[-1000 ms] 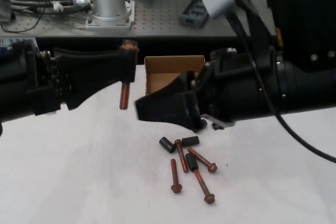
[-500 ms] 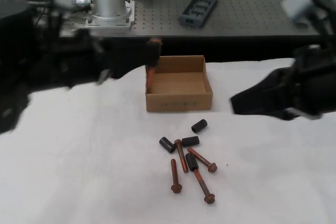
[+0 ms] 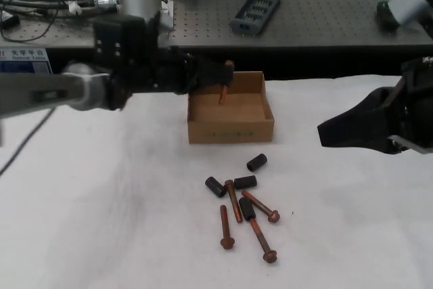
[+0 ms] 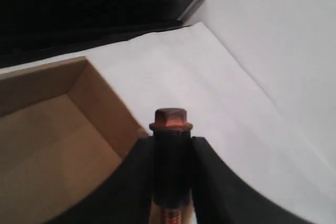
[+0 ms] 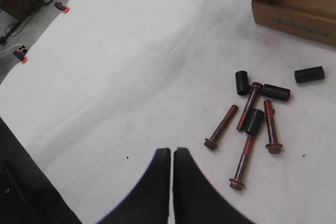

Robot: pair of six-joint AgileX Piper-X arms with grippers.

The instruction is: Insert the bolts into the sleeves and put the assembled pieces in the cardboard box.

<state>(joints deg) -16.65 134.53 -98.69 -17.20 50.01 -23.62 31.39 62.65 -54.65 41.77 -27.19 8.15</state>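
Left pincer [image 4: 171, 148]: clenched across a black sleeve [image 4: 170, 174] that has a bolt [image 4: 170, 119] through it, head up.
Held piece: above the box [image 3: 230, 130], near its far wall; I cannot tell whether its tip is below the rim.
Box: open-topped, on the surface [image 3: 101, 235], by the middle of the far edge.
Right pincer [image 5: 171, 156]: clenched on nothing, above the right edge of the surface.
Loose bolts [image 3: 226, 227]: four, mid-surface, on the near side of the box.
Loose sleeves [image 3: 256, 162]: among them; one lies on a bolt, and I cannot tell if it is threaded on.
Handling: probably stiff, light and sturdy, but the round shafts may roll or slip.
Hold: across the sleeve, kept upright so the flange stops the bolt dropping out.
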